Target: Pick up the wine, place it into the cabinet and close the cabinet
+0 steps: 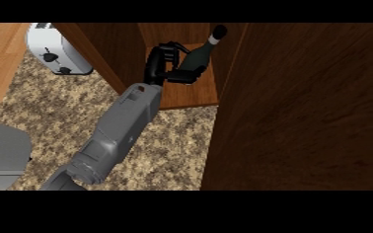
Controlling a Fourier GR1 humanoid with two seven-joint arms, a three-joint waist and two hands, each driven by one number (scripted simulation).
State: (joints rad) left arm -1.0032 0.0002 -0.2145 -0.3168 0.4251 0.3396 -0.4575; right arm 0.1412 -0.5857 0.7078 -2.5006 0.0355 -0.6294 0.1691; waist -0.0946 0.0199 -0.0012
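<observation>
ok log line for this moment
step: placing | left hand: curled round wine | wine: tilted, inside cabinet | cabinet door: open

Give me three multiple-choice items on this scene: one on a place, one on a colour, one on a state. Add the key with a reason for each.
1. Where is the toaster?
A) left of the cabinet
B) inside it
C) on a plate

2. What colour is the body of the wine?
A) red
B) dark green
C) yellow

3. How is the door?
A) shut
B) missing
C) open

Key:
1 A: the toaster stands on the counter, outside the cabinet's left wall.
2 B: the body shows dark green where the hand curls its fingers round it.
3 C: the door stands swung out at the right, so the shelf inside shows.
</observation>
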